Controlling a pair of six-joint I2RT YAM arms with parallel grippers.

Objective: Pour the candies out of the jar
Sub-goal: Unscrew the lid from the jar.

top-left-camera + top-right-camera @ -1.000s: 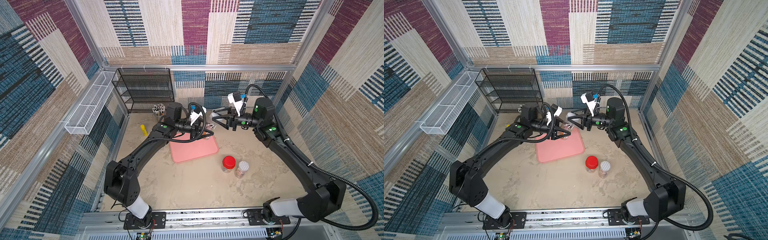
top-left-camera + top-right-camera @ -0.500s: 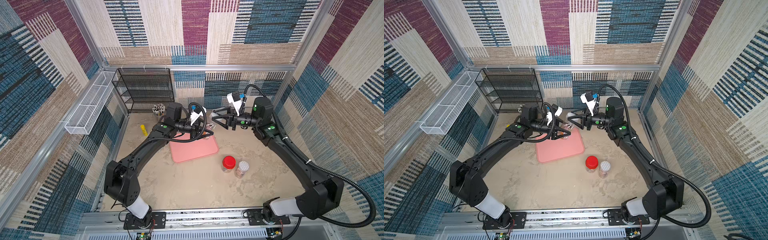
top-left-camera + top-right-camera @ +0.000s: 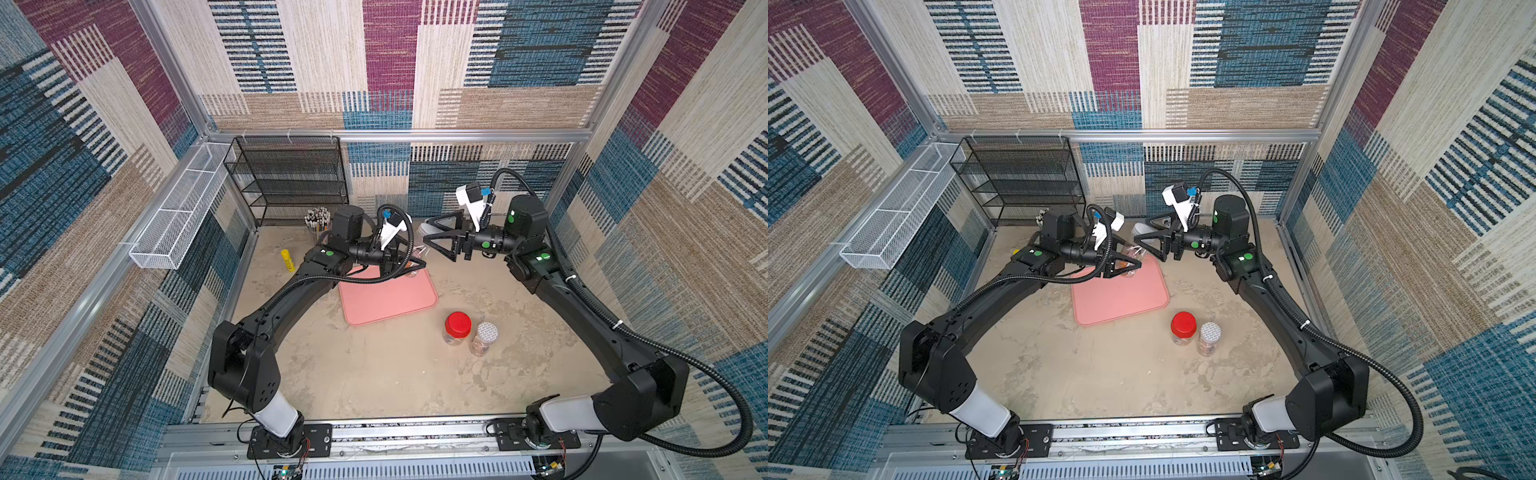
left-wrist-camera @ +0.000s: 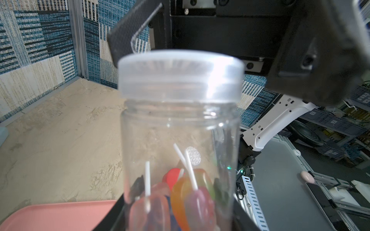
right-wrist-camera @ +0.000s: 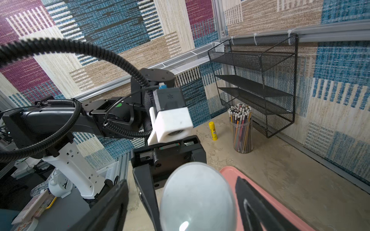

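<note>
The left pincer (image 3: 413,258) was clamped round the body of the jar (image 4: 180,130), holding it tilted above the far edge of the pink tray (image 3: 390,303), with the candies (image 4: 180,198) all heaped inside at the gripped end. The translucent lid (image 4: 180,74) still sat on the neck, and the right pincer (image 3: 426,231) stood wide open on either side of it, gripping nothing. I judged nothing poured yet: the lid had to come off first.

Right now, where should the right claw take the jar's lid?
The lid by its round side wall, pads on opposite sides, coming end-on along the jar's axis: the left claw holds the jar with that lid facing the right claw.
</note>
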